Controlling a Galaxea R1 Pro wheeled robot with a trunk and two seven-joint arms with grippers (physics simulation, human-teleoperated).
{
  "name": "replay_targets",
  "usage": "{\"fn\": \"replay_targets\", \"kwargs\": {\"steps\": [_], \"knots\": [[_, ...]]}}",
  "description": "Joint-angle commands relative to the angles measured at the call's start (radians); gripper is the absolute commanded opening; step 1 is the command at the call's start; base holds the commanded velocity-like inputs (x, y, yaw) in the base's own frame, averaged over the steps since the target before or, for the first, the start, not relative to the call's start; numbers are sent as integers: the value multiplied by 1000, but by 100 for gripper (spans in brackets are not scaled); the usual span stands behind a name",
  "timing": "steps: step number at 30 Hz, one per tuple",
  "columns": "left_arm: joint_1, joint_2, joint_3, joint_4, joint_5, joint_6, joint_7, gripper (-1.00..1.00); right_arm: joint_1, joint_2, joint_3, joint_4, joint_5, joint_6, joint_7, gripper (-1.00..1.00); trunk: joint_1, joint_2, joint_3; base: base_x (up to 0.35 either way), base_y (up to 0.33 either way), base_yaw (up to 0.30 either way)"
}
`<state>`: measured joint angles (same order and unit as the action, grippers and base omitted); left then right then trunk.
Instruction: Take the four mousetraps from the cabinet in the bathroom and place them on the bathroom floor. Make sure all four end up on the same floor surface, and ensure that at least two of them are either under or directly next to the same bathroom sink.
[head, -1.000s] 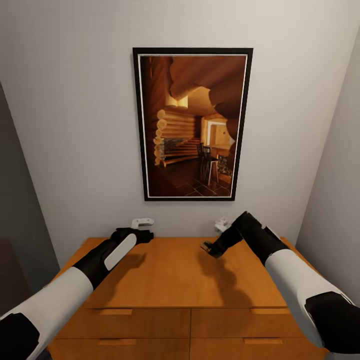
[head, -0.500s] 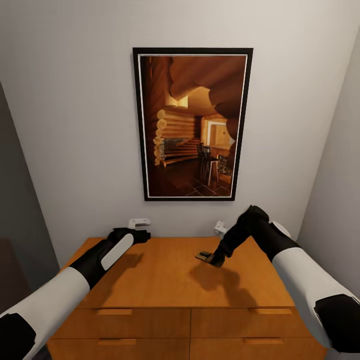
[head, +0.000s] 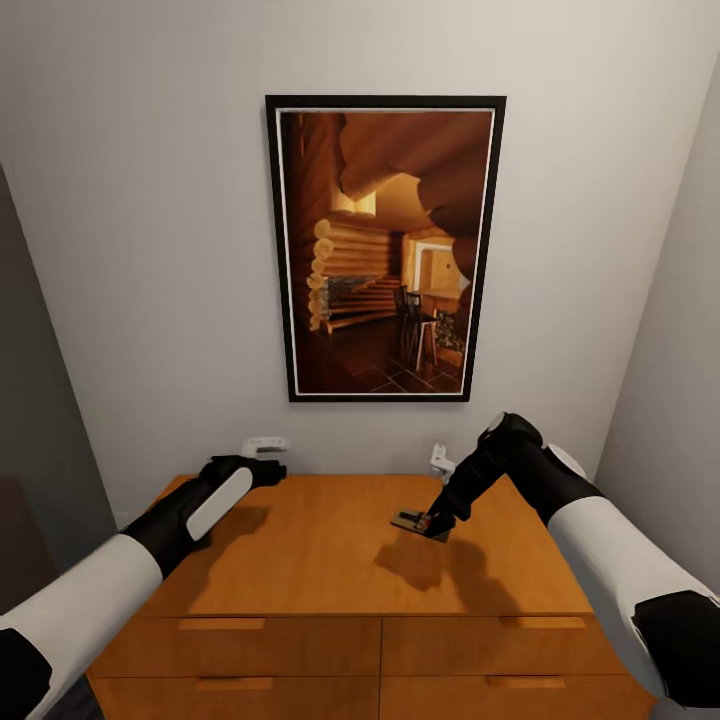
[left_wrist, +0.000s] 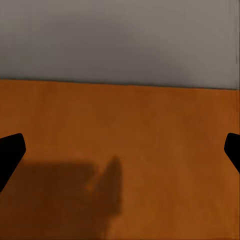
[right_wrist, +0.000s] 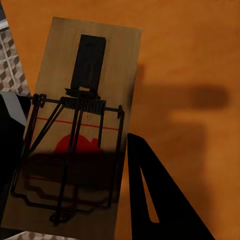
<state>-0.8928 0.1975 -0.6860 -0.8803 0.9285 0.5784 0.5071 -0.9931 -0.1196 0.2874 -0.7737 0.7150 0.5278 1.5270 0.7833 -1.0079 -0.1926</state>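
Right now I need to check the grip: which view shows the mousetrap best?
The right wrist view: the mousetrap appears large, wire and red spot clear. The head view shows it small in the right gripper.

From my station the head view was evenly lit and sharp, the pale wall (head: 130, 250) a soft grey that darkened toward the left edge. Both arms threw diffuse shadows on the cabinet (head: 330, 560) top, so light came from above. The picture (head: 385, 250) showed no glare. In the right wrist view a dark band of shadow crossed the mousetrap (right_wrist: 75, 130). The left wrist view looked slightly soft, with a blurred shadow on the wood.
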Motion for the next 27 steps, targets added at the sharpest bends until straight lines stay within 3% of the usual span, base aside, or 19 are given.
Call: {"fn": "replay_targets", "kwargs": {"steps": [1,4,7,10,11,12,13,16,18,19,20,23,25,27], "knots": [[-2,0,-12,-7,10,4,10,100,-1,0,3,-1,3,18,6,-100,0,-1,-2,0,0,0],[-2,0,-44,-59,12,65,9,100,-1,2,3,-1,2,21,5,-100,0,-1,-2,0,0,0],[-2,3,-53,-101,12,120,9,100,-1,3,3,-1,3,22,3,-100,0,-1,-2,0,0,0],[-2,23,-45,-240,6,253,11,100,-1,4,2,-1,3,23,-11,-100,0,-1,-2,0,0,0],[-2,47,-36,-312,5,322,15,100,-1,4,2,-1,3,23,-20,-100,0,-1,-2,0,0,0],[-2,62,-30,-348,5,351,17,100,-1,4,2,-1,2,22,-26,-100,0,-1,-2,0,0,0],[-2,95,-15,-417,5,389,23,100,-1,4,2,-1,2,23,-36,-100,0,-1,-2,0,0,0],[-2,169,7,-517,7,426,32,100,-1,4,2,-1,2,22,-48,-100,0,-1,-2,0,0,0],[-2,243,14,-559,9,439,36,100,-1,5,2,0,2,23,-53,-100,0,-1,-2,0,0,0],[-2,259,14,-565,9,441,36,100,-1,5,2,0,1,23,-54,-100,0,-1,-2,0,0,0],[-2,289,12,-573,9,443,36,100,-1,6,2,0,1,23,-55,-100,0,-1,-2,0,0,0],[-1,338,-6,-582,10,446,36,100,-1,6,2,0,1,22,-57,-100,0,-1,-2,0,0,0],[-1,377,-43,-587,11,446,35,100,-1,6,2,1,1,23,-57,-100,0,-1,-2,0,0,0],[-1,396,-76,-588,11,444,34,100,-1,6,2,1,1,23,-57,-100,0,-1,-2,0,0,0]]}}
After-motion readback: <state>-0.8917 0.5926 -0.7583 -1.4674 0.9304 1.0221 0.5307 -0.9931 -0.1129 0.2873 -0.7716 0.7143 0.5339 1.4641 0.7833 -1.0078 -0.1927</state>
